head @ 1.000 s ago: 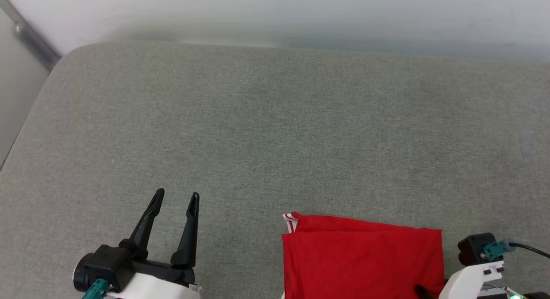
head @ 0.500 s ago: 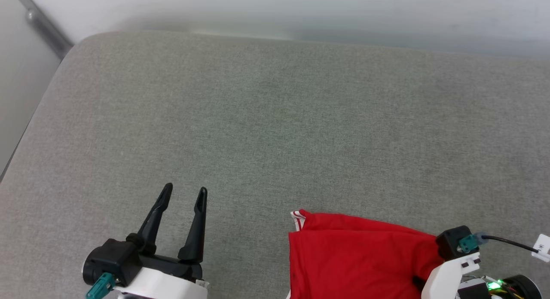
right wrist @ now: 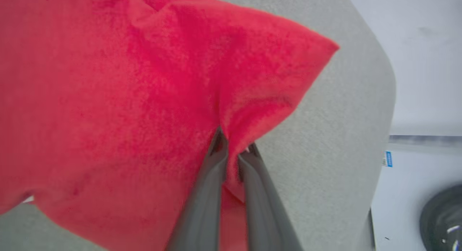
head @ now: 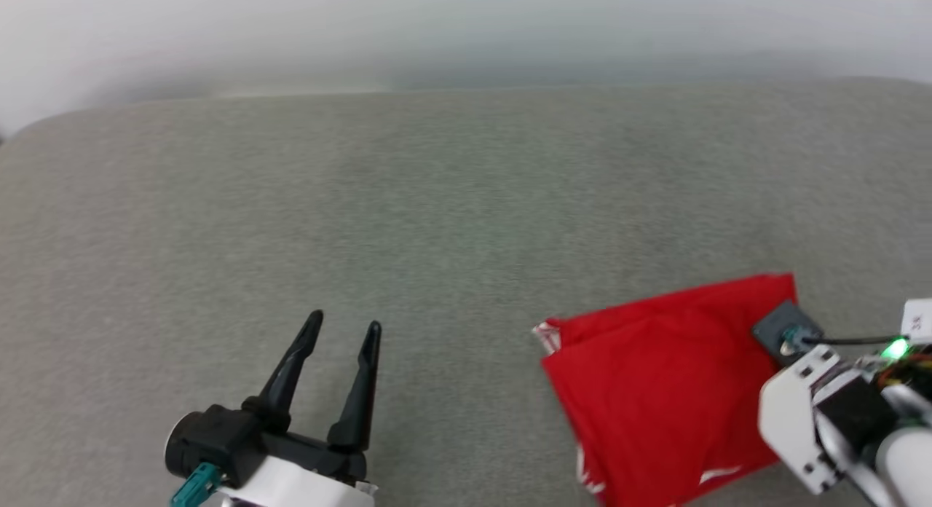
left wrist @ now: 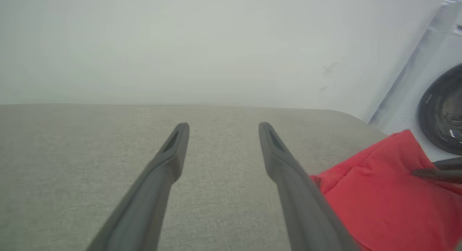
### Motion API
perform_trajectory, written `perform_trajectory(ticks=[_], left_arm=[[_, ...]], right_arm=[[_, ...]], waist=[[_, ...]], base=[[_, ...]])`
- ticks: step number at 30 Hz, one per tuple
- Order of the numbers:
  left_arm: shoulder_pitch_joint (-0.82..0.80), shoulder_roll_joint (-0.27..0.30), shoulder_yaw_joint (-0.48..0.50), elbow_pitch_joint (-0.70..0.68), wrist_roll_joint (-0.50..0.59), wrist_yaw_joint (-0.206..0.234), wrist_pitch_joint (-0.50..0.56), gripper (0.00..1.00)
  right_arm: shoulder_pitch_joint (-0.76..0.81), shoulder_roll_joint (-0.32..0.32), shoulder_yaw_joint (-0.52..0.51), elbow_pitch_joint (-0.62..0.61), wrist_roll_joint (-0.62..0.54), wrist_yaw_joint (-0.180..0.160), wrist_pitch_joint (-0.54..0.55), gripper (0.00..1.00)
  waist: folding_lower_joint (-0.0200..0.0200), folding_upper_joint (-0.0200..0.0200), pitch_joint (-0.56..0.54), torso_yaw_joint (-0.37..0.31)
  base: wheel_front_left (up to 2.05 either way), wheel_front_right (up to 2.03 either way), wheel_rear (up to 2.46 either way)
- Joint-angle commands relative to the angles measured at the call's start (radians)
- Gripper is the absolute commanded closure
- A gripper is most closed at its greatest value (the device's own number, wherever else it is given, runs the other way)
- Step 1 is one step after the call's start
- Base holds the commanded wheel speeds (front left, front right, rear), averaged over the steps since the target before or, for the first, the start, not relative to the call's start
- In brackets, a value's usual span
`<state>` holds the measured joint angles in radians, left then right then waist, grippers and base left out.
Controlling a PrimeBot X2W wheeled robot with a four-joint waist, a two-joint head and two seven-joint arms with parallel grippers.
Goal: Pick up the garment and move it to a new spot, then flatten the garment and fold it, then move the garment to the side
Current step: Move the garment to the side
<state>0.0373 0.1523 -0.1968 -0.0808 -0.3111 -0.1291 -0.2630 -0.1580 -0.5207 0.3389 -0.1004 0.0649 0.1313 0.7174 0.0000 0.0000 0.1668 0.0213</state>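
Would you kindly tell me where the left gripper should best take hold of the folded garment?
Probably the striped corner of the garment, coming from the left: it faces the open left gripper, while the right gripper pinches the far right corner.

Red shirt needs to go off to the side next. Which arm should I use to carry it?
Right. The right gripper is pinched shut on a fold of the garment near its corner, while the left gripper hangs open over the grey cushion, apart from the cloth.
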Motion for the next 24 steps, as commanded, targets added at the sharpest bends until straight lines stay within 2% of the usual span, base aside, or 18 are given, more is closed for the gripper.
perform_trajectory(ticks=[1, 2, 3, 4, 6, 11, 15, 17, 24], left_arm=[[-0.027, 0.007, -0.022, -0.007, 0.005, -0.002, -0.002, 0.00], [-0.037, 0.009, -0.031, -0.010, 0.006, -0.002, -0.002, 0.00], [-0.037, 0.009, -0.031, -0.010, 0.006, -0.002, -0.002, 0.00], [-0.055, 0.015, -0.048, -0.018, 0.007, -0.002, -0.002, 0.00], [-0.085, 0.023, -0.072, -0.023, 0.008, -0.002, -0.002, 0.00], [-0.173, 0.060, -0.142, -0.041, 0.019, -0.002, -0.002, 0.00], [-0.220, 0.087, -0.173, -0.057, 0.027, -0.002, -0.002, 0.00], [-0.258, 0.112, -0.192, -0.073, 0.032, -0.002, -0.002, 0.00], [-0.299, 0.143, -0.205, -0.100, 0.034, -0.002, -0.002, 0.00]], right_arm=[[-0.063, -0.061, 0.027, -0.005, -0.003, -0.001, -0.005, 1.00], [-0.092, -0.090, 0.040, -0.001, 0.004, -0.001, -0.006, 1.00], [-0.092, -0.090, 0.040, -0.001, 0.004, -0.001, -0.006, 1.00], [-0.151, -0.146, 0.059, 0.010, 0.008, -0.001, -0.013, 1.00], [-0.205, -0.197, 0.068, 0.026, 0.012, -0.001, -0.019, 1.00], [-0.314, -0.292, 0.034, 0.109, 0.013, -0.001, -0.093, 1.00], [-0.354, -0.323, 0.002, 0.182, 0.006, -0.001, -0.146, 1.00], [-0.376, -0.340, -0.034, 0.268, -0.005, -0.001, -0.196, 1.00], [-0.405, -0.356, -0.129, 0.448, -0.041, -0.001, -0.300, 1.00]], waist=[[0.0000, 0.0000, 0.029, -0.091], [0.0000, 0.0000, 0.041, -0.112], [0.0000, 0.0000, 0.041, -0.112], [0.0000, 0.0000, 0.074, -0.154], [0.0000, 0.0000, 0.114, -0.188], [0.0000, 0.0000, 0.232, -0.237], [0.0000, 0.0000, 0.296, -0.254], [0.0000, 0.0000, 0.347, -0.262], [0.0000, 0.0000, 0.406, -0.261]], base=[[0.00, 0.00, 0.00], [0.00, 0.00, 0.00], [0.00, 0.00, 0.00], [0.00, 0.00, 0.00], [0.00, 0.00, 0.00], [0.00, 0.00, 0.00], [0.00, 0.00, 0.00], [0.00, 0.00, 0.00], [0.00, 0.00, 0.00]])
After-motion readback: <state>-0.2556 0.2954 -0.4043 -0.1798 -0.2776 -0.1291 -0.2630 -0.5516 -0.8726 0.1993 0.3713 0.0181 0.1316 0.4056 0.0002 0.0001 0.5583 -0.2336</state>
